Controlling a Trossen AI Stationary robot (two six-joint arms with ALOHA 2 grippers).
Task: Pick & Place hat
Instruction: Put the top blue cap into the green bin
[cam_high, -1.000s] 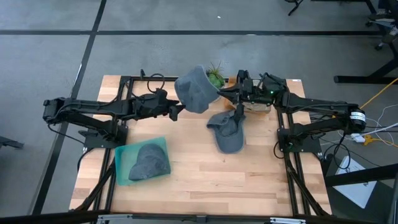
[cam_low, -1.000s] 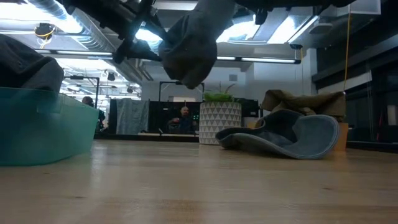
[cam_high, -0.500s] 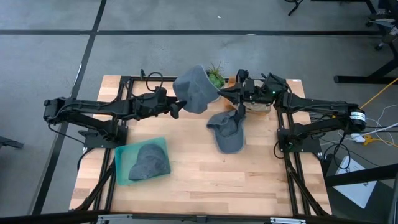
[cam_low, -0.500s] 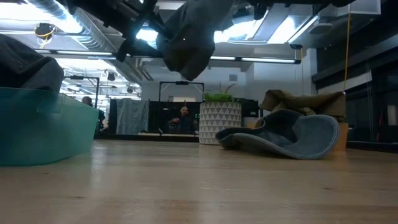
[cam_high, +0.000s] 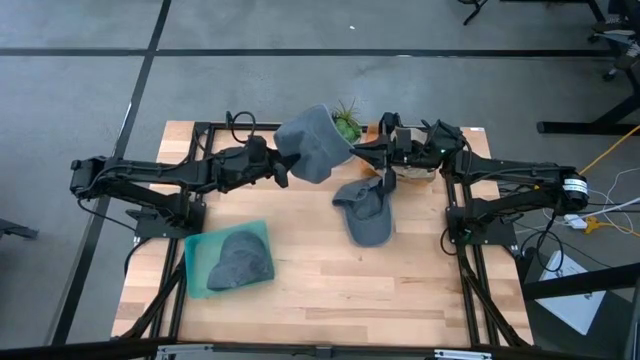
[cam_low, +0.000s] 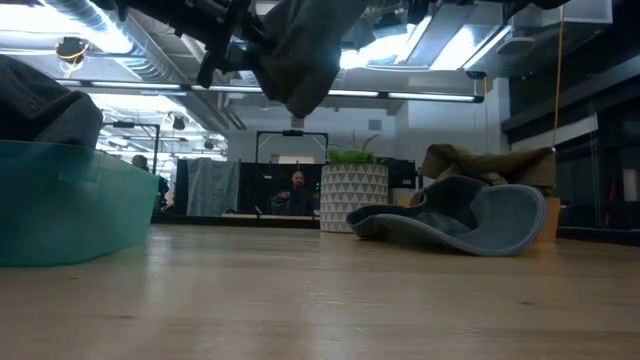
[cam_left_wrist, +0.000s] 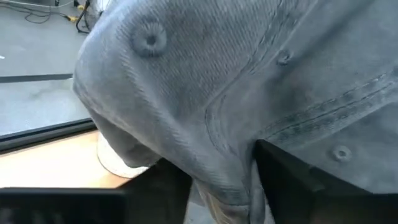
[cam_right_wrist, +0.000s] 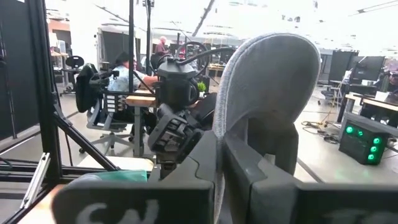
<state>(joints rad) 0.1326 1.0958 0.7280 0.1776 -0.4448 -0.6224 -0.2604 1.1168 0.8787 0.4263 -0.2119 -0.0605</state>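
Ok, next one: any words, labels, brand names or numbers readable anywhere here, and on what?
None can be read.
Large pale letters on the right gripper: cut off by the picture's edge and blurred, not readable.
The hats, the teal bin and the plant pot: no writing visible.

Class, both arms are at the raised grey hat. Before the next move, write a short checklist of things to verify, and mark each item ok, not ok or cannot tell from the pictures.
1. Right gripper shut on the raised hat: ok.
2. Left gripper has the hat between its fingers: ok; whether its grip is firm: cannot tell.
3. Raised hat hangs clear of the table: ok, the low view shows a gap under it.
4. Teal bin has room: cannot tell; one hat in the bin already lies there.
5. Second hat on the table lies apart from the bin, not in the way: ok.
6. Potted plant close behind the raised hat: not ok, snag risk.
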